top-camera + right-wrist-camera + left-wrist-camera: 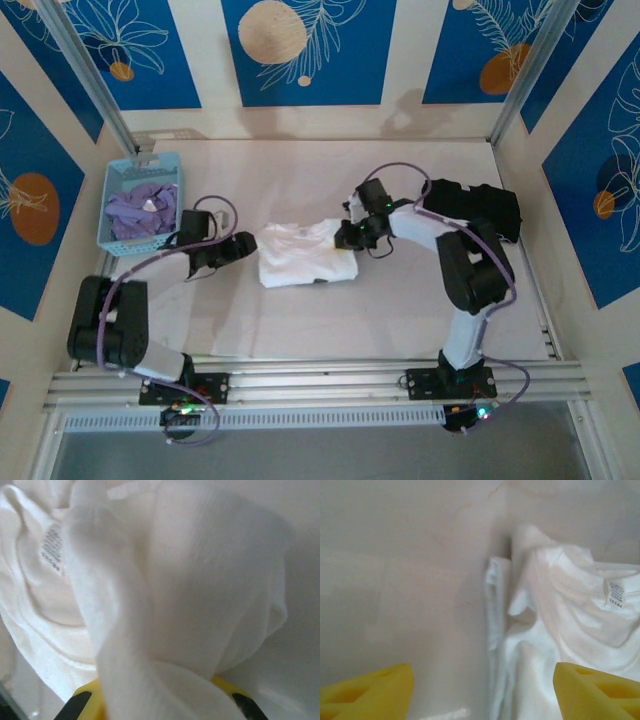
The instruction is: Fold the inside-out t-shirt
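The t-shirt (300, 255) lies in a rough rectangle on the table (330, 320), with its collar and label (616, 592) facing up. The left gripper (243, 245) sits just beside the shirt's left edge, its yellow fingers (375, 690) spread wide with nothing between them. The right gripper (347, 235) is at the shirt's right edge, pinched together on a raised fold of the white cloth (the fold drapes over its fingers). A blue basket (112, 200) stands well to the shirt's left.
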You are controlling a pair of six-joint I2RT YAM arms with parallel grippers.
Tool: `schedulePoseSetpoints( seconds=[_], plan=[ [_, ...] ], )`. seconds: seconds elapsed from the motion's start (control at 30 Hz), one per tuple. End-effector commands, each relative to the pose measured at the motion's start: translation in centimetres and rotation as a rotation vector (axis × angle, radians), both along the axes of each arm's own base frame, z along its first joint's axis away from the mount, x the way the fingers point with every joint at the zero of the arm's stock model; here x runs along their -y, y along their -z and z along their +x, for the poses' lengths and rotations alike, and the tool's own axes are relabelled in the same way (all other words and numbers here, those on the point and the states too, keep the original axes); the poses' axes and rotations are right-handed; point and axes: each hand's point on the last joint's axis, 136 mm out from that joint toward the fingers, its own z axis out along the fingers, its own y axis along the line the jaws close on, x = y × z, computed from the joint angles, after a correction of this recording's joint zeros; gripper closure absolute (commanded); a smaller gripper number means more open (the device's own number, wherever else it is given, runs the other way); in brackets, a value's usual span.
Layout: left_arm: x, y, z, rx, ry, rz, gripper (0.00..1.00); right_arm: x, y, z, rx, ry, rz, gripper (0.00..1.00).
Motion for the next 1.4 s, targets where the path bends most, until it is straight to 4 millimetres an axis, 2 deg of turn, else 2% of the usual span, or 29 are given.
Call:
schedulePoseSetpoints(
  seconds=[0.0,0.13,0.2,0.4,0.53,0.8,0.97,1.1,1.23,1.3,1.37],
  plan=[
    [-1.1,-3.8,-0.5,0.074,-0.028,0.041,0.24,5.8,-4.7,0.3,0.126,-0.034,-0.202,1.0],
    [-0.5,-7.3,-1.6,0.153,-0.027,-0.034,0.24,12.0,-7.7,1.4,0.193,0.004,-0.416,1.0],
    [-0.1,-8.5,-2.1,0.173,-0.014,-0.056,0.24,14.6,-9.3,2.3,0.223,0.029,-0.494,1.0],
    [0.5,-9.6,-3.3,0.189,0.014,-0.083,0.24,19.9,-12.9,4.8,0.279,0.077,-0.585,1.0],
    [0.7,-9.3,-3.6,0.181,0.022,-0.099,0.25,22.5,-14.1,5.9,0.272,0.096,-0.616,1.0],
    [1.0,-8.1,-3.2,0.162,0.032,-0.1,0.25,24.6,-17.7,7.6,0.319,0.177,-0.556,1.0],
    [1.3,-7.6,-2.8,0.149,0.036,-0.11,0.25,27.0,-18.8,7.9,0.334,0.253,-0.539,1.0],
    [1.4,-7.1,-2.5,0.137,0.036,-0.109,0.25,29.8,-17.5,8.2,0.309,0.292,-0.563,1.0],
    [1.4,-6.7,-2.4,0.128,0.038,-0.108,0.25,34.8,-13.9,8.6,0.226,0.367,-0.657,0.98],
    [1.5,-6.7,-2.3,0.129,0.038,-0.108,0.25,37.9,-12.0,9.2,0.202,0.408,-0.747,0.88],
    [1.5,-6.5,-2.1,0.129,0.038,-0.106,0.25,40.2,-9.9,10.2,0.172,0.443,-0.805,0.68]
  ],
)
